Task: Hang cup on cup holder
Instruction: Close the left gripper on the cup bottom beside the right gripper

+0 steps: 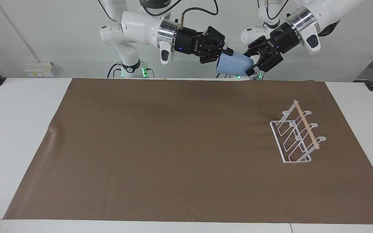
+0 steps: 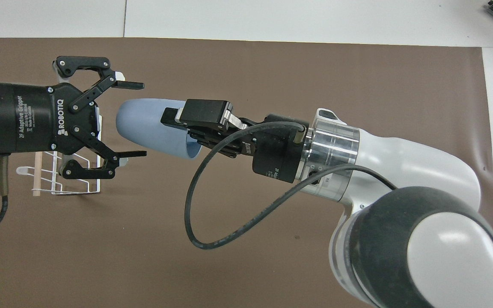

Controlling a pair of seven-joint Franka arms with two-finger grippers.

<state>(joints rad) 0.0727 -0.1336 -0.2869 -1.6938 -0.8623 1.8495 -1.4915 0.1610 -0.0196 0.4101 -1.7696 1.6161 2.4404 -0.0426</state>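
Note:
The light-blue cup (image 1: 233,64) is held up in the air on its side, over the brown mat, well in from its edges. My right gripper (image 1: 222,53) is shut on its rim, one finger inside and one outside; the overhead view shows this grip (image 2: 182,126) on the cup (image 2: 148,124). My left gripper (image 1: 254,62) is open, and its fingers stand on either side of the cup's base end without closing on it (image 2: 138,119). The white wire cup holder (image 1: 298,137) stands on the mat toward the left arm's end, with nothing on it. The left gripper partly hides the holder in the overhead view (image 2: 79,184).
A brown mat (image 1: 160,152) covers most of the white table (image 1: 15,129). The right arm's black cable (image 2: 203,205) loops out over the middle of the mat.

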